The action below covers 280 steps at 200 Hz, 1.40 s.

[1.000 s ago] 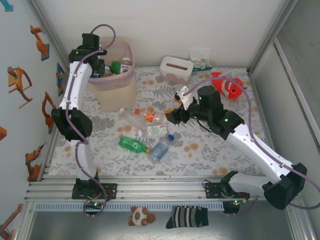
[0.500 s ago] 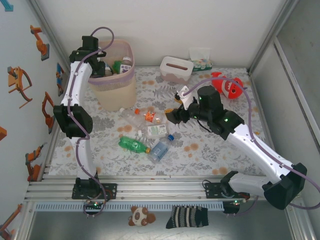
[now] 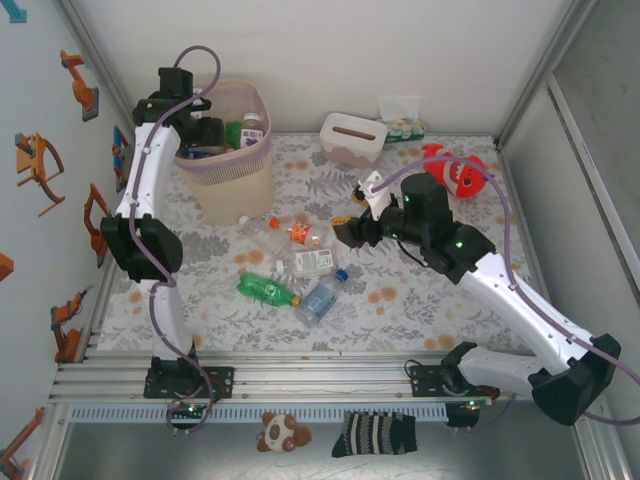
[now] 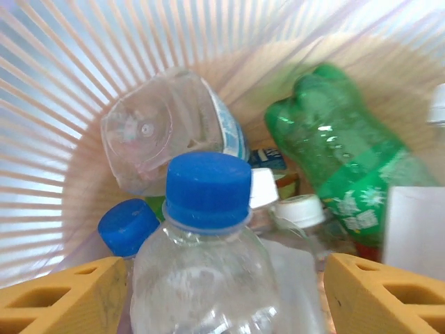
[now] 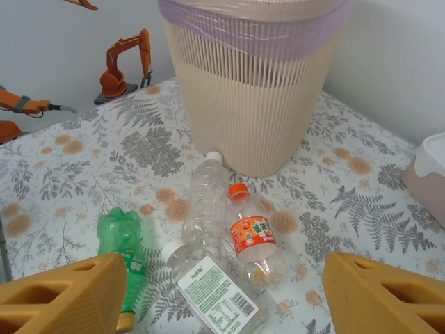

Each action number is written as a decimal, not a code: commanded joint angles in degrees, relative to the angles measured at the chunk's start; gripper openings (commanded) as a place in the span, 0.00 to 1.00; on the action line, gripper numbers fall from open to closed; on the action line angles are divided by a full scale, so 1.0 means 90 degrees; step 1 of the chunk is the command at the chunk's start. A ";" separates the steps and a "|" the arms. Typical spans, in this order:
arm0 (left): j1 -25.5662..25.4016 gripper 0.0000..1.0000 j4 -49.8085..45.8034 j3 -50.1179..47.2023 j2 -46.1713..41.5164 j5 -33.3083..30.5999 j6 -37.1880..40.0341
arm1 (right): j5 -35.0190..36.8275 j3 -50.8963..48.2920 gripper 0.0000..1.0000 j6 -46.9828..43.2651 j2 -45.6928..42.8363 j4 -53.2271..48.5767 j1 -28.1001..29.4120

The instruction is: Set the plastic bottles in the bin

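Over back-left of table (image 3: 420,310): left gripper (image 3: 205,132) above the bin (image 3: 235,190), fingers spread, pinching nothing. In its wrist cam, betw. the fingers: blue-cap clear bottle (image 4: 205,229), cap toward lens, atop others inside bin, incl. green bottle (image 4: 341,160) and clear bottle on its side (image 4: 167,132). Mid-table: right gripper (image 3: 345,232), fingers wide apart, empty, above loose bottles lying near bin's foot: white-cap clear bottle (image 5: 206,202), orange-cap bottle (image 5: 250,233), green bottle on table (image 5: 122,243), green-label bottle (image 5: 208,285).
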 commanded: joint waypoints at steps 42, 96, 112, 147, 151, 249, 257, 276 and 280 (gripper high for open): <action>-0.0108 0.75 0.0287 -0.0638 -0.1210 0.0417 -0.0166 | 0.0187 -0.0036 0.73 0.0293 -0.0046 0.0019 0.0096; -0.0176 0.75 0.1138 -0.1964 -0.2474 0.0933 -0.0258 | 0.0595 -0.0013 0.73 0.0652 0.0156 -0.0228 0.0099; -0.0248 0.75 0.1357 -0.2316 -0.2867 0.1099 -0.0175 | 0.0639 -0.0059 0.73 0.0717 0.0205 -0.0236 0.0099; -0.0652 0.75 0.1549 -0.2875 -0.3676 0.1127 0.0177 | 0.0848 -0.0044 0.73 0.0795 0.0364 -0.0237 0.0099; -0.0705 0.75 0.1567 -0.2944 -0.3760 0.1115 0.0186 | 0.0863 -0.0047 0.73 0.0800 0.0386 -0.0241 0.0099; -0.2378 0.69 0.2538 -0.6154 -0.5591 0.0797 -0.1661 | 0.0848 -0.0056 0.73 0.0903 0.0722 -0.0187 0.0099; -0.2539 0.69 0.2710 -0.6495 -0.5703 0.0616 -0.1955 | 0.0874 -0.0046 0.73 0.0894 0.0739 -0.0193 0.0099; -0.2796 0.69 0.2814 -0.7062 -0.5808 0.0239 -0.2718 | 0.0895 -0.0064 0.73 0.0892 0.0747 -0.0139 0.0099; -0.2824 0.69 0.2809 -0.7142 -0.5810 0.0199 -0.2887 | 0.0891 -0.0073 0.73 0.0893 0.0747 -0.0134 0.0099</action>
